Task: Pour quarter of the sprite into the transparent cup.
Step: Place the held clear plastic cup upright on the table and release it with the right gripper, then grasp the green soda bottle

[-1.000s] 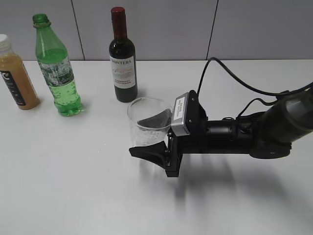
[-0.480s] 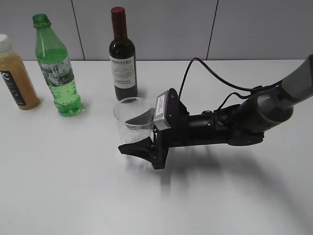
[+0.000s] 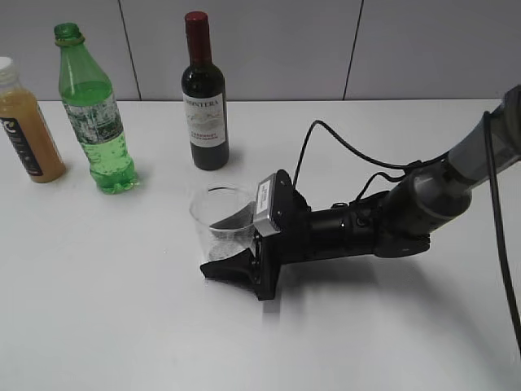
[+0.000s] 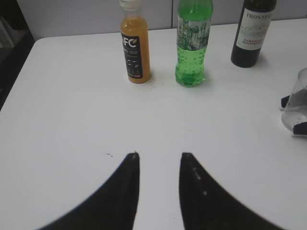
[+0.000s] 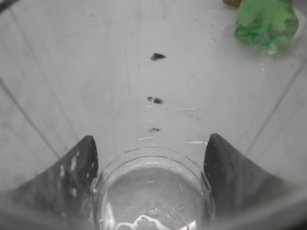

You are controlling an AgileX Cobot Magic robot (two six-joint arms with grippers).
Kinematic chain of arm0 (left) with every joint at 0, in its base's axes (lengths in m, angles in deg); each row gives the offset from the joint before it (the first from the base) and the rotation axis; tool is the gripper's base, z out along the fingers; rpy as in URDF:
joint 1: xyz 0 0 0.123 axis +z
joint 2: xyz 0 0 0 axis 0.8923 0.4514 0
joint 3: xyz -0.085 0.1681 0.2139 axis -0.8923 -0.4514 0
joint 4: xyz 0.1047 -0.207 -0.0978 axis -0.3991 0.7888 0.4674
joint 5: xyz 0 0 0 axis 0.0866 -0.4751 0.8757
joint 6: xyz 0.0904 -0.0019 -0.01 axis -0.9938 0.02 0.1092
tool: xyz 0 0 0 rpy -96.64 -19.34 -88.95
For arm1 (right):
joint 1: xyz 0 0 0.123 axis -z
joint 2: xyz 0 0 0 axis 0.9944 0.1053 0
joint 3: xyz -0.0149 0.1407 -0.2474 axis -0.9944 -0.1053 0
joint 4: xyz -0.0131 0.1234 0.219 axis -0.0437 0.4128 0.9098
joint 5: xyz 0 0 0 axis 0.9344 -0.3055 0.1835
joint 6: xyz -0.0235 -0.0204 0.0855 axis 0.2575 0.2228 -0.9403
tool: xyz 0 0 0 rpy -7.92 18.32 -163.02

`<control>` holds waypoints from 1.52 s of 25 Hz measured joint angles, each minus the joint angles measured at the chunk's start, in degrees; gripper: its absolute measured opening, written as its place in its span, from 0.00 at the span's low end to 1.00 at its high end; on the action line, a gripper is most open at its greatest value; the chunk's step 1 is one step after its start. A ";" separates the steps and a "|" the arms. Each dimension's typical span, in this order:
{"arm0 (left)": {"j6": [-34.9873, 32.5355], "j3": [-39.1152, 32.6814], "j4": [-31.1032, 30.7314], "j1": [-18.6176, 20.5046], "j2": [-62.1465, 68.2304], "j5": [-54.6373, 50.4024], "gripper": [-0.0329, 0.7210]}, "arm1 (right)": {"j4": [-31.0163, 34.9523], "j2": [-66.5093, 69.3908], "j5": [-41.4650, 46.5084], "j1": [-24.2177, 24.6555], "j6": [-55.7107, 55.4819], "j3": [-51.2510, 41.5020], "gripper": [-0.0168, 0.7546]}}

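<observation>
The sprite (image 3: 98, 122) is a green bottle standing upright at the back left with a green cap on its neck. It also shows in the left wrist view (image 4: 193, 48) and as a green blur in the right wrist view (image 5: 264, 21). The transparent cup (image 3: 218, 218) is upright in the middle of the table, at or just above its surface. My right gripper (image 3: 229, 244) is shut on the cup, one finger on each side of its lower part (image 5: 151, 139). The cup (image 5: 153, 191) looks empty, and it also shows at the right edge of the left wrist view (image 4: 296, 103). My left gripper (image 4: 160, 155) is open and empty above bare table.
A dark wine bottle (image 3: 203, 98) with a red cap stands behind the cup. An orange juice bottle (image 3: 28, 130) stands left of the sprite. A black cable (image 3: 342, 147) loops behind the right arm. The table's left edge (image 4: 19, 67) shows in the left wrist view.
My right gripper has carried the cup to the left and lower, toward the table surface. The bottles have not moved.
</observation>
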 joint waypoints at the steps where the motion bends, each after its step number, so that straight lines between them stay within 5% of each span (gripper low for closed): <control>1: 0.00 0.00 0.00 0.00 0.00 0.00 0.35 | -0.05 0.48 0.00 0.00 0.27 0.00 0.70; 10: 0.00 0.00 0.00 0.00 0.00 0.00 0.35 | -0.14 0.92 0.38 0.00 2.83 0.04 0.91; 18: 0.00 0.00 0.00 0.00 0.00 0.00 0.35 | -1.96 -1.56 0.45 2.94 2.94 -2.78 0.92; 27: 0.00 0.00 0.00 0.00 0.00 0.00 0.35 | 2.34 -9.56 1.35 11.42 9.61 -16.93 0.92; 31: 0.00 0.00 0.00 0.00 0.00 0.00 0.35 | 10.84 -14.67 2.56 14.28 14.69 -23.00 0.92; 38: 0.00 0.00 0.00 0.00 0.00 0.00 0.35 | 40.35 -27.79 12.04 15.82 16.14 -27.05 0.91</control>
